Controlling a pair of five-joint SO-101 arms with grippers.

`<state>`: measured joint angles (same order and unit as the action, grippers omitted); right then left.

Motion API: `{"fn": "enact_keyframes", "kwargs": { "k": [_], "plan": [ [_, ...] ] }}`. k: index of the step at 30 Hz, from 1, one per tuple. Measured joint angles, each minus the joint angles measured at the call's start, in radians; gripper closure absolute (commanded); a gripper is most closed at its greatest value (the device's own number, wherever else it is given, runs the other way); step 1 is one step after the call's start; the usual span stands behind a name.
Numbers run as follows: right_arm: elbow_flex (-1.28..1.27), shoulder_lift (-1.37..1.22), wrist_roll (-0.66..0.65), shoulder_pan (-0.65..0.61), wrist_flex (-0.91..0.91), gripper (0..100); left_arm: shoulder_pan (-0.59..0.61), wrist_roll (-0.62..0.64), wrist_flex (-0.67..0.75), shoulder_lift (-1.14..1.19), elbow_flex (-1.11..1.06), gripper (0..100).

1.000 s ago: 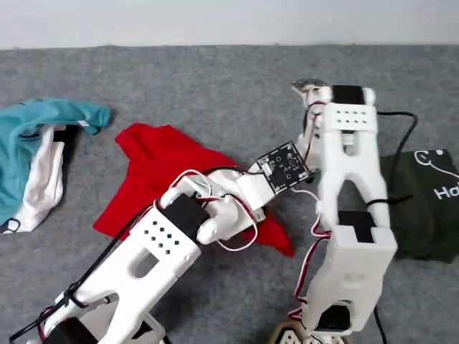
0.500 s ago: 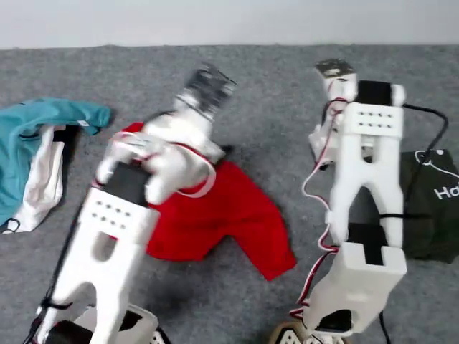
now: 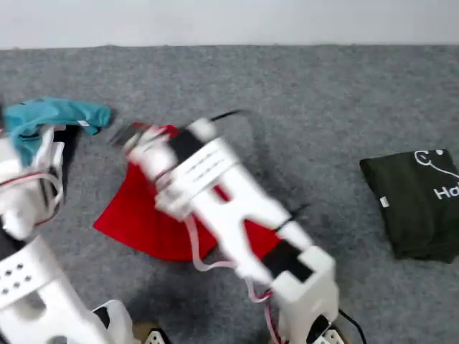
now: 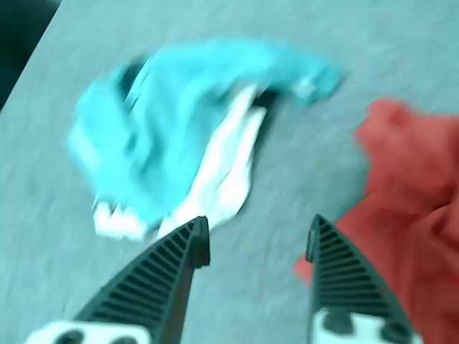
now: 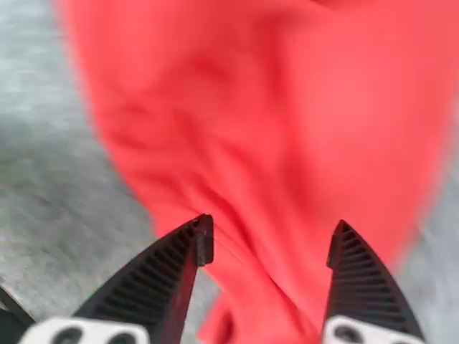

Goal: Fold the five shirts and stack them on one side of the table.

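My right claw [image 5: 272, 231] hangs spread directly over the red shirt [image 3: 129, 215], left of centre on the counter [image 3: 323, 93]. My left claw [image 4: 256, 231], also spread, hovers just left, probably nearer the teal pile [image 4: 165, 122].

On the grey felt-covered table [image 3: 323, 93]: a red shirt [image 3: 128, 213] spread rumpled left of the middle; a teal shirt [image 3: 61, 115] bunched at the far left over a white shirt [image 4: 229, 172], near the red one but apart; a folded dark green shirt [image 3: 416, 204] at the right edge.
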<state>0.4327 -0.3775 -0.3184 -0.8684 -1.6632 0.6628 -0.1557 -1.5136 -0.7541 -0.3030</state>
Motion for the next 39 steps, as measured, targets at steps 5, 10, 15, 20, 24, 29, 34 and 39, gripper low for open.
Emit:
{"fn": "enact_keyframes", "kwargs": {
  "k": [5, 10, 15, 20, 24, 29, 34, 39],
  "plan": [
    [0.0, -0.121, 0.0, -0.138, 0.123, 73.5, 0.206, 0.0, -0.1, -0.046, -0.028, 78],
    [0.0, -0.204, 0.0, -0.175, 0.19, 73.5, 0.35, 0.0, -0.107, -0.071, -0.186, 78],
    [0.0, -0.236, 0.0, -0.178, 0.227, 73.5, 0.397, 0.0, -0.107, -0.098, -0.319, 78],
    [0.0, -0.267, 0.0, -0.192, 0.245, 73.5, 0.402, 0.0, -0.107, -0.143, -0.359, 78],
    [0.0, -0.307, 0.0, -0.239, 0.255, 73.5, 0.402, 0.0, -0.107, -0.193, -0.382, 78],
    [0.012, -0.354, 0.0, -0.253, 0.256, 73.6, 0.402, 0.0, -0.107, -0.269, -0.425, 77],
    [0.026, -0.379, 0.0, -0.252, 0.258, 83.5, 0.402, 0.0, -0.072, -0.358, -0.525, 77],
    [0.04, -0.385, -0.055, -0.244, 0.265, 96.4, 0.402, 0.0, -0.04, -0.462, -0.586, 77]
  ]
}}
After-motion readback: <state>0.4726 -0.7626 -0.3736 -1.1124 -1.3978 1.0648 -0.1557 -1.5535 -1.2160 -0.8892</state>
